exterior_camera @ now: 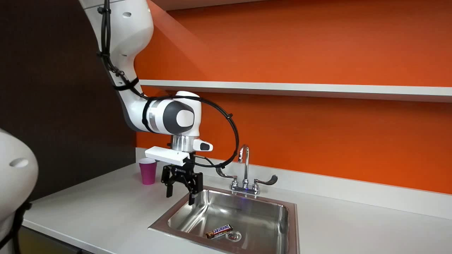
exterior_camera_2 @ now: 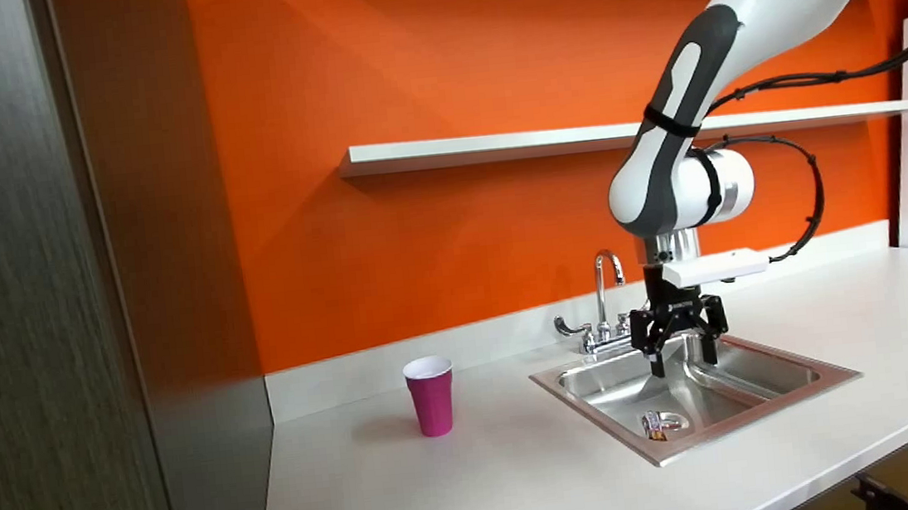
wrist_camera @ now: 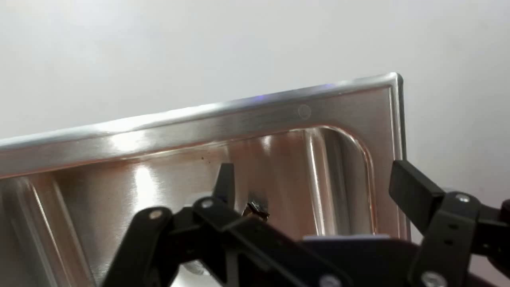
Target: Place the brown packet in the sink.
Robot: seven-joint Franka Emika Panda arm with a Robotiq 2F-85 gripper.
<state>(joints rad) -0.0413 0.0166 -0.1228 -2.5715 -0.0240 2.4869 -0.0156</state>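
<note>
The brown packet point(exterior_camera: 219, 231) lies flat on the bottom of the sink point(exterior_camera: 293, 229), beside the drain. In an exterior view the packet point(exterior_camera_2: 653, 426) shows end-on inside the sink point(exterior_camera_2: 832, 375). In the wrist view only one end of the packet point(wrist_camera: 255, 212) shows; the rest is hidden behind a finger. My gripper point(exterior_camera: 180, 196) is open and empty, pointing down above the edge of the sink. It also shows in an exterior view point(exterior_camera_2: 683, 359). In the wrist view the fingers point(wrist_camera: 312, 179) are wide apart over the sink's rim point(wrist_camera: 239, 123) and basin, not touching the packet.
A chrome two-handled faucet point(exterior_camera: 246, 169) stands at the back of the sink, close to the gripper. A pink cup point(exterior_camera: 148, 171) stands upright on the counter beside the sink, and also shows in an exterior view point(exterior_camera_2: 433, 399). A white shelf point(exterior_camera: 282, 86) runs along the orange wall.
</note>
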